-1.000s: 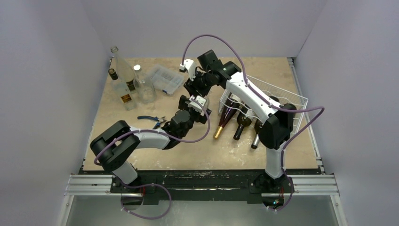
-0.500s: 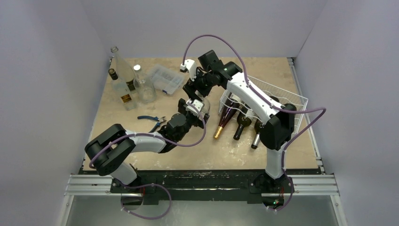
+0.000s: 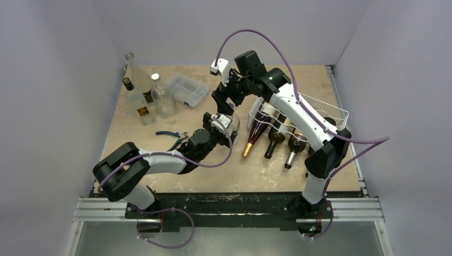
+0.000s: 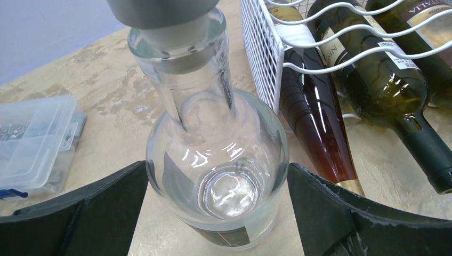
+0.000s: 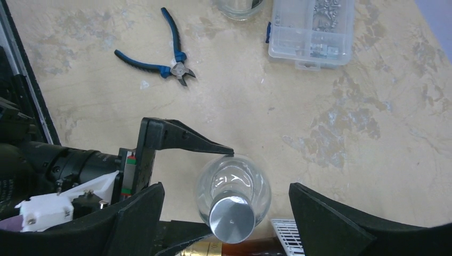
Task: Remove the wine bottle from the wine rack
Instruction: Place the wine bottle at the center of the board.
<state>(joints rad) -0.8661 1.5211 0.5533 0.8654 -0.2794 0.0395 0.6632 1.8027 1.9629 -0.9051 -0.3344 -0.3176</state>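
Note:
A clear glass wine bottle (image 4: pixel 213 176) with a silver cap (image 5: pixel 232 221) stands upright on the table, just left of the white wire wine rack (image 3: pixel 320 106). My left gripper (image 4: pixel 217 166) is open at its widest, and its fingers (image 4: pixel 106 208) flank the bottle's belly, right against the glass. My right gripper (image 5: pixel 226 185) hangs open above the cap, with both fingers well clear of it. In the rack (image 4: pixel 261 48) lie an amber bottle (image 4: pixel 314 122) and dark green bottles (image 4: pixel 384 80), necks towards me.
Blue-handled pliers (image 5: pixel 160 61) lie on the table behind the left arm. A clear plastic compartment box (image 3: pixel 186 88) sits at the back, with glass bottles (image 3: pixel 139 90) and a jar (image 3: pixel 165 101) beside it at the back left.
My right gripper has opened, let go of the clear bottle's neck and risen above it, and its arm has swung right. The left arm has drawn back slightly, its gripper still open around the bottle.

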